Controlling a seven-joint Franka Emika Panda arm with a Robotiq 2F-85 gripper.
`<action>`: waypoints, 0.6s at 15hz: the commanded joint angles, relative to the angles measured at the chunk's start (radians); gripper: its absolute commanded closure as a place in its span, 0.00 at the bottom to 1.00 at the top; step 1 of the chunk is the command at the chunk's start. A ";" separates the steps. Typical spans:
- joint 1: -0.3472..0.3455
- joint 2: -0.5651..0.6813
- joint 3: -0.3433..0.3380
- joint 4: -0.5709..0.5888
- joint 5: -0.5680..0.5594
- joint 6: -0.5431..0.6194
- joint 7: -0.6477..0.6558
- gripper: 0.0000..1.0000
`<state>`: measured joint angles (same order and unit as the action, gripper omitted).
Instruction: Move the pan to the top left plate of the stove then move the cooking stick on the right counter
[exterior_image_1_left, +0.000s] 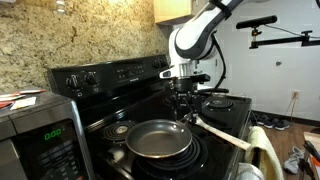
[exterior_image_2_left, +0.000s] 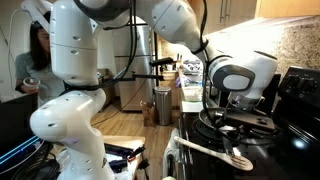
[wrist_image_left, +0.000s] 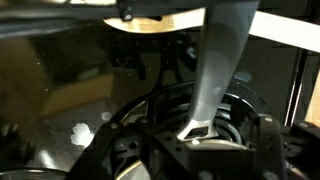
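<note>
The grey pan (exterior_image_1_left: 158, 140) sits on a coil burner of the black stove (exterior_image_1_left: 110, 78), at the side nearest the microwave. I cannot tell whether that burner is the top left plate. In the wrist view its long handle (wrist_image_left: 215, 70) runs down to the handle's end between the fingers. My gripper (exterior_image_1_left: 186, 100) (exterior_image_2_left: 228, 112) (wrist_image_left: 200, 140) hovers low over that handle end, open, with a gap on both sides. The pale wooden cooking stick (exterior_image_1_left: 225, 133) (exterior_image_2_left: 210, 150) lies across the stove's front edge, apart from the gripper.
A silver microwave (exterior_image_1_left: 35, 135) stands beside the stove. A farther burner beyond the gripper is empty. The raised knob panel backs the stove. A person (exterior_image_2_left: 32, 55) stands behind the robot's white body (exterior_image_2_left: 75, 100).
</note>
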<state>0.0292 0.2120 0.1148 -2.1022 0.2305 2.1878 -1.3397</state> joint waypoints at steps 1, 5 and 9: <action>-0.014 -0.012 0.002 0.010 0.000 -0.033 -0.013 0.00; -0.012 -0.011 -0.013 0.017 -0.026 -0.059 0.007 0.25; -0.011 -0.009 -0.020 0.020 -0.031 -0.068 0.006 0.47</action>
<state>0.0282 0.2100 0.0908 -2.0936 0.2209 2.1477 -1.3395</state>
